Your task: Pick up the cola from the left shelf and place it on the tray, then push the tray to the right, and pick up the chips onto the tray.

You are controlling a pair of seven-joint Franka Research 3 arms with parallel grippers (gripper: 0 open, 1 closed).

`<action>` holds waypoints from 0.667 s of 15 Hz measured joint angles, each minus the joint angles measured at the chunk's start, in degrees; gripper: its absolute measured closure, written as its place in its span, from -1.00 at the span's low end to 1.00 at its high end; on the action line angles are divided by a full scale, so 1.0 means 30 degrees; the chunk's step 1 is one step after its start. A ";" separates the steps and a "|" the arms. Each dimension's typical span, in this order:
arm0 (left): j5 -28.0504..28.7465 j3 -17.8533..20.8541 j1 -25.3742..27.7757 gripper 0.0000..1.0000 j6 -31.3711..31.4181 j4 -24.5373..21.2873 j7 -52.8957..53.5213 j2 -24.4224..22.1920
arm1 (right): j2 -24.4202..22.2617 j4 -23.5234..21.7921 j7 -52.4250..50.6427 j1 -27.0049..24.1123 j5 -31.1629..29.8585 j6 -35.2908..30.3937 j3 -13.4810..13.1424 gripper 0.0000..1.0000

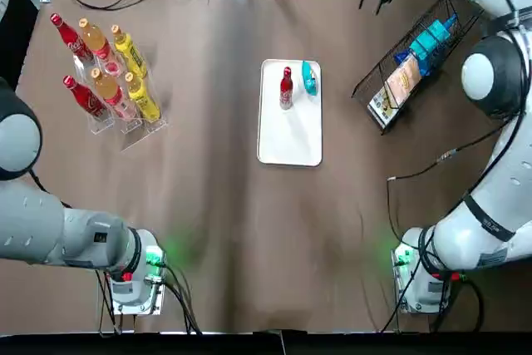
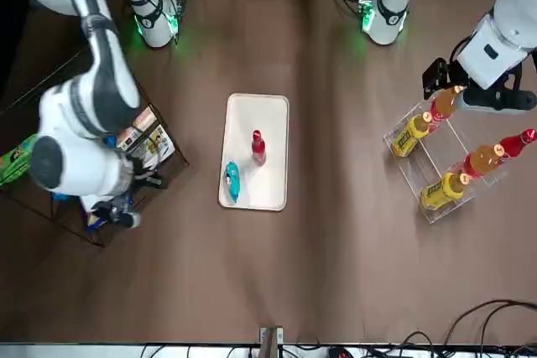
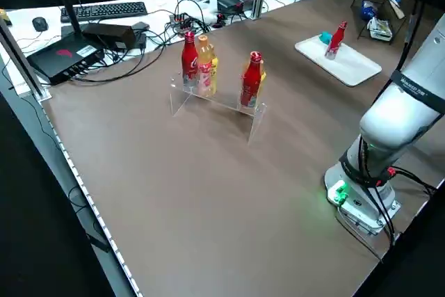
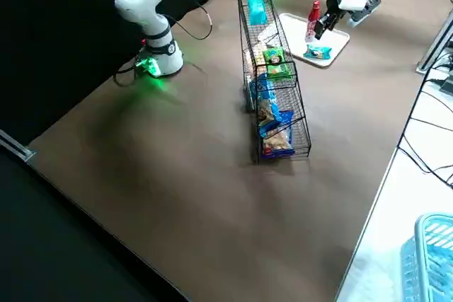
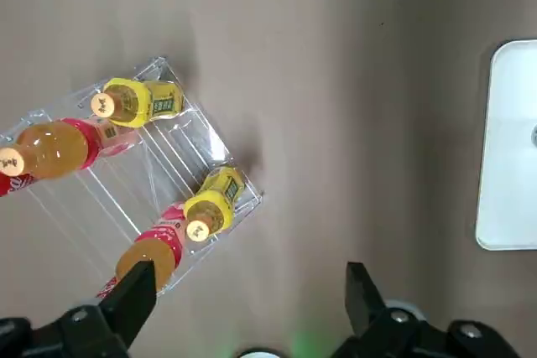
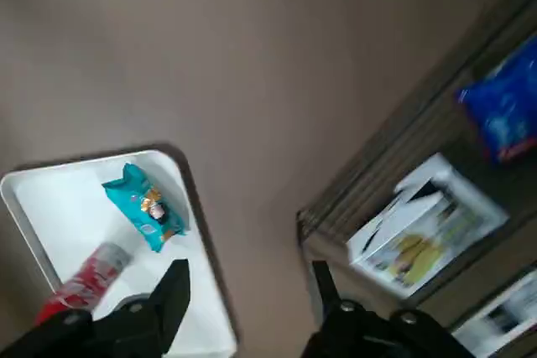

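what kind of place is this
Probably a robotics lab staged as a mock shop: a keyboard and cables beside the table, a bottle shelf and snack rack on it.

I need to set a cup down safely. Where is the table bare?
Widest: the table between the tray and the arm bases. Also the strip between the bottle rack and the tray, and the tray's robot-side half. Crowded: the tray's far end, with cola and chips, and around the wire basket.

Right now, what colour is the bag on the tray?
The bag is teal; clearest in right wrist view.
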 joint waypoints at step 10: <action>-0.0126 0.0006 0.0944 -0.99 0.0106 -0.0014 -0.0081 -0.0003 | -0.5920 0.0057 -0.7210 -0.2712 -0.0098 -0.5547 0.0038 -1.00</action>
